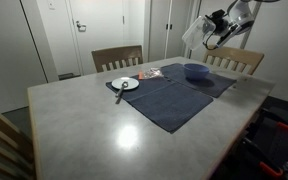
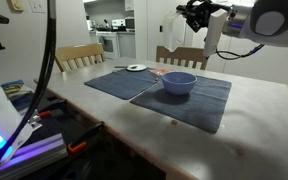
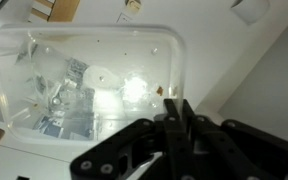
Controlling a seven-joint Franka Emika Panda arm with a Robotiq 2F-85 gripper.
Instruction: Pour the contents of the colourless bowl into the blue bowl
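Far right, the black gripper (image 1: 213,33) grips a clear plastic container (image 1: 193,32) aloft — the round blue bowl (image 1: 196,72) sits lower down.

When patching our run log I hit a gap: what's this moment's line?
gripper: shut on rim of clear container | container: held above table | blue bowl: on dark mat, untouched
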